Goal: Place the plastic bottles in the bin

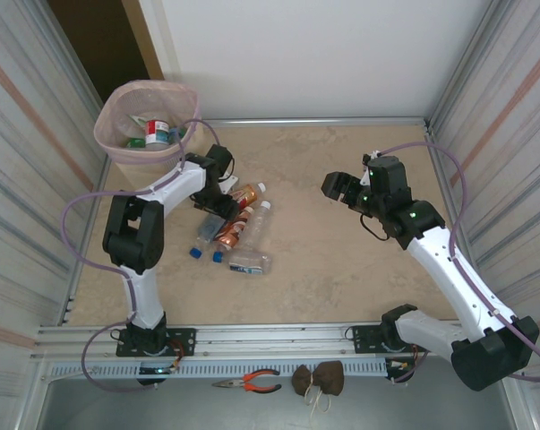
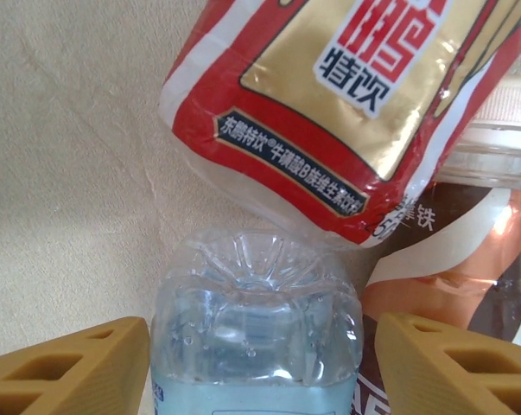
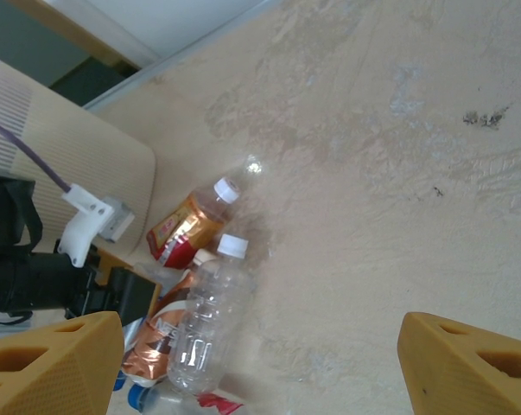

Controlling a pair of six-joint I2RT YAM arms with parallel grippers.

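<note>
left gripper (image 2: pixel 260 350): jaws partly open, one tan finger (image 2: pixel 70 367) on each side of a clear bottle (image 2: pixel 256 311). There's a sliver of gap on the right side, so I'd call it bracketing, not clamped yet.

clear bottle's axis: it lies lengthwise in line with the wrist, crimped base pointing away from the camera. The jaws cross its narrow width, which is the way you'd want for a squeeze.

right next to it: a red-and-gold bottle (image 2: pixel 346 95) lies tilted just past that base, touching or nearly. A brown-label bottle (image 2: pixel 467 259) is snug along the right side, just behind the right finger. Tight squeeze imo, that finger could snag the neighbour.

pile (image 1: pixel 229 228): from above, the loose bottles sit in a clump on the table (image 1: pixel 341 269), left of centre, right under the left wrist.

bin (image 1: pixel 117 148): far-left corner, pink liner over the rim, a few bottles (image 1: pixel 155 133) already inside. It sits just beside the left arm's elbow, up and to the left of the pile, so it's a short lift-and-swing.

right gripper (image 1: pixel 339 186): wide open, nothing between the fingers, hovering over bare table well to the right of the pile and far from the bin.

which arm: left, easily. It's on the bottle and much closer to the bin.
</note>
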